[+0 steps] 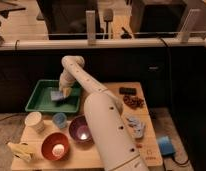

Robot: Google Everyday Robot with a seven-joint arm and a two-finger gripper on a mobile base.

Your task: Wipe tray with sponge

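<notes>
The wooden tabletop [103,155] carries it all, and the white arm [103,127] sweeps up across it. At back left sits the green tray [36,100]. On the near side stand a purple bowl [80,129], a red bowl [55,145], and a white cup [34,121]. The gripper [65,91] is down inside the tray, right at the blue sponge [57,95] lying on its floor.

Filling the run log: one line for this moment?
phase: holding still | claw: over green tray, at sponge | sponge: inside tray | bowls, cups: on table, untouched
</notes>
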